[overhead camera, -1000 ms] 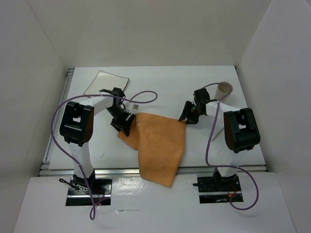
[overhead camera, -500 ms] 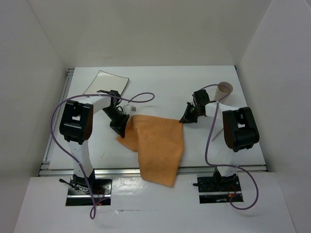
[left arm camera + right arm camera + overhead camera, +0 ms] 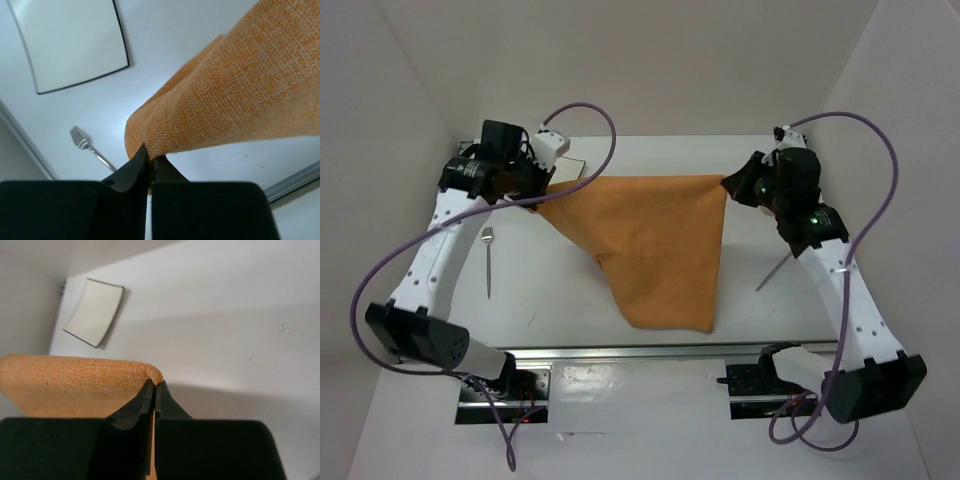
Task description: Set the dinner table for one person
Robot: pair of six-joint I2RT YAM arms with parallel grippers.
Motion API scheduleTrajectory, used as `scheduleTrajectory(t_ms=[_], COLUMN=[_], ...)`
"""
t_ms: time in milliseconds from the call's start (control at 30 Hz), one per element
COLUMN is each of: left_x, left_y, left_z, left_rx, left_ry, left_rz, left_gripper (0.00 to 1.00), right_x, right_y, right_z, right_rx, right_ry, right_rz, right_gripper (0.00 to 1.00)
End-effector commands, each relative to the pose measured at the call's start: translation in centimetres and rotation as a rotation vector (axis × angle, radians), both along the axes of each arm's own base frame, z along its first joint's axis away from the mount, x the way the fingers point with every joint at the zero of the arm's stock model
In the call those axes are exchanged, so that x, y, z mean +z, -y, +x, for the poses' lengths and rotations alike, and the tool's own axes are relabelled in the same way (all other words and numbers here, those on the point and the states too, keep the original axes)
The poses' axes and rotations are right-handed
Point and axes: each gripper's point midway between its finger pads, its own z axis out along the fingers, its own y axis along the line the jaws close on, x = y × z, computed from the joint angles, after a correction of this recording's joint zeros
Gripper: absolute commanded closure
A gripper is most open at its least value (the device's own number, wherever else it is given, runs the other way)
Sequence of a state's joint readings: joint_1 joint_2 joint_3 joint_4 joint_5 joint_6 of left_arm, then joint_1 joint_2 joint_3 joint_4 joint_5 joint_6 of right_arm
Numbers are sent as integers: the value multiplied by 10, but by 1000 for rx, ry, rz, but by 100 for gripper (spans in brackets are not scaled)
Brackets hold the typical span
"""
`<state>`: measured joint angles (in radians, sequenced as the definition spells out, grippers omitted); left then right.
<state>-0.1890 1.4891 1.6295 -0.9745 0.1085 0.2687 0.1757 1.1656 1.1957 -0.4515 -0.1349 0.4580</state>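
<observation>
An orange cloth (image 3: pixel 655 245) hangs stretched between my two grippers above the white dinner table (image 3: pixel 770 225), its lower corner drooping toward the front rail. My left gripper (image 3: pixel 538 195) is shut on the cloth's left corner; in the left wrist view the gripper (image 3: pixel 150 157) pinches the woven orange cloth (image 3: pixel 240 95). My right gripper (image 3: pixel 730 186) is shut on the right corner, and the right wrist view shows this gripper (image 3: pixel 154 385) nipping the cloth (image 3: pixel 75 382) at its folded tip.
A fork (image 3: pixel 488 262) lies on the table at the left, also seen as the fork (image 3: pixel 82 141). A thin metal utensil (image 3: pixel 768 272) lies at the right. A square white plate (image 3: pixel 75 45), the plate (image 3: pixel 95 311), sits at the back left. An aluminium rail (image 3: pixel 650 352) borders the front.
Both grippers closed on the cloth's corners, then rose and swung back and apart, lifting and spreading the cloth. The fork and the right utensil now show; the cup is out of sight.
</observation>
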Motion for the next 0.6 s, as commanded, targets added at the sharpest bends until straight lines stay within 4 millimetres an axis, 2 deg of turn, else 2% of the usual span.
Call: scheduleTrajectory(t_ms=[0,33,67,100,133,200,233,300,367,400,467,567], left_x=[26,49,61,83,93,108,123,137,138,145,143,152], left_y=[-41,-38,-39,-34,-37,-41,-39,-49,-50,-54,-53,-53], left_z=[-31,-43,-48,-54,-68,-81,-90,-106,-115,-123,-126,-130], left_rx=[80,68,70,57,56,61,48,72,54,52,31,20], left_ry=[18,65,88,141,153,173,212,258,273,305,307,339], left_rz=[182,183,197,192,199,217,203,207,204,200,204,194], left_gripper=[100,100,100,100,100,100,100,100,100,100,100,100], right_x=[36,60,72,94,104,122,138,151,165,167,177,189], right_y=[41,41,39,41,42,45,48,46,45,42,43,46], right_z=[-14,-25,-32,-45,-52,-67,-81,-95,-112,-116,-130,-145], right_rx=[-143,-138,-126,-129,-130,-129,-131,-107,-89,-70,-62,-65], right_ry=[82,134,161,204,224,268,305,341,367,369,390,409], right_rz=[-104,-89,-93,-83,-78,-80,-72,-68,-57,-52,-46,-42], right_gripper=[100,100,100,100,100,100,100,100,100,100,100,100])
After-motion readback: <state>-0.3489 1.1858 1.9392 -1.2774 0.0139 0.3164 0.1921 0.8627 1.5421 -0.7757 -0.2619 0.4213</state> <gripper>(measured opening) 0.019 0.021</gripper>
